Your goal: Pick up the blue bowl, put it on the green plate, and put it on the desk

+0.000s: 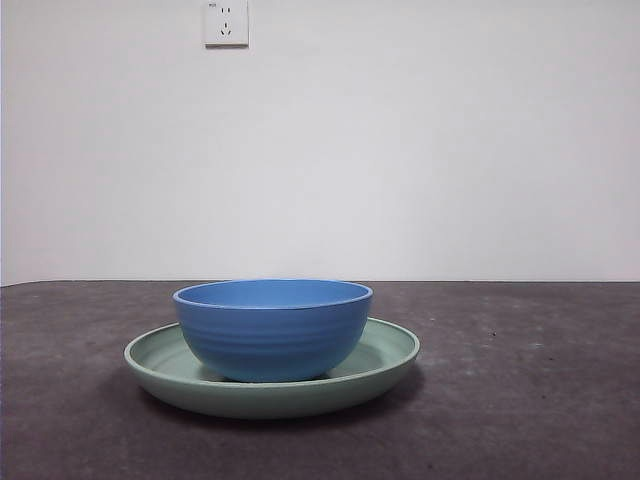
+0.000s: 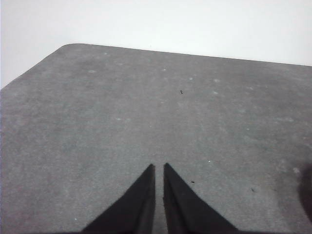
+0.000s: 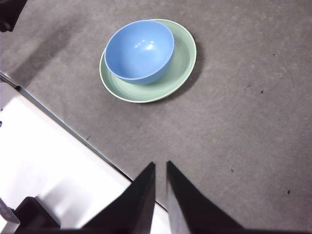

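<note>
The blue bowl (image 1: 272, 328) stands upright inside the green plate (image 1: 390, 358) on the desk (image 1: 530, 400), a little off the plate's centre. The right wrist view looks down on the same pair, bowl (image 3: 140, 50) on plate (image 3: 183, 58), well away from my right gripper (image 3: 161, 165), whose jaws are shut and hold nothing. My left gripper (image 2: 159, 166) is shut over bare desk (image 2: 146, 107), with neither bowl nor plate in its view. No gripper appears in the front view.
A white wall with a socket (image 1: 226, 22) rises behind the desk. The desk's edge (image 3: 63, 134) runs diagonally beside my right gripper, with a white surface (image 3: 53, 170) beyond it. A rounded desk corner (image 2: 68, 46) shows in the left wrist view.
</note>
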Action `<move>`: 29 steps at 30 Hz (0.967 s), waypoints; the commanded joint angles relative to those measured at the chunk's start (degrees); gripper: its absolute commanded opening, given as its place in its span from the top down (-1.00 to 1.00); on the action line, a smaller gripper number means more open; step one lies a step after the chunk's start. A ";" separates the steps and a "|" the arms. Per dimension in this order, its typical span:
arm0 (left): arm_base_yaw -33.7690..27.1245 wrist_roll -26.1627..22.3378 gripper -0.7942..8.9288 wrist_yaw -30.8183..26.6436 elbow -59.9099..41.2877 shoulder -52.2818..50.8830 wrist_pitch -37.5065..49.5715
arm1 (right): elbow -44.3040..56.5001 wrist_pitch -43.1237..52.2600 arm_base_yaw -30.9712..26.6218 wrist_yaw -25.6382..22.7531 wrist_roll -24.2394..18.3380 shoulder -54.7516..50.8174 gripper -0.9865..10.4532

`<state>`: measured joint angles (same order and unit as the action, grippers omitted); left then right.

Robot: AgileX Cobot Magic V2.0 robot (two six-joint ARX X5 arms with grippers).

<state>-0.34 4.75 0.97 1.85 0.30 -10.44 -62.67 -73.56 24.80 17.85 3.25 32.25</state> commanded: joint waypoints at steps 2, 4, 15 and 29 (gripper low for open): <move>-0.02 -0.87 0.78 0.09 -1.18 -0.11 -0.31 | 0.72 2.49 -1.55 0.17 -1.14 -1.75 0.77; -0.02 -0.87 0.78 0.09 -1.18 -0.11 -0.31 | 3.69 6.73 -3.61 -0.46 -4.52 -3.80 0.77; -0.02 -0.87 0.78 0.09 -1.18 -0.11 -0.31 | 35.78 56.08 -16.17 -6.64 -10.91 -17.81 0.77; -0.02 -0.87 0.78 0.09 -1.18 -0.11 -0.31 | 56.35 67.34 -24.13 -18.34 -5.79 -28.79 0.77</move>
<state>-0.34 4.75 0.97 1.85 0.30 -10.44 -6.76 -6.98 0.89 -0.08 -3.99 3.73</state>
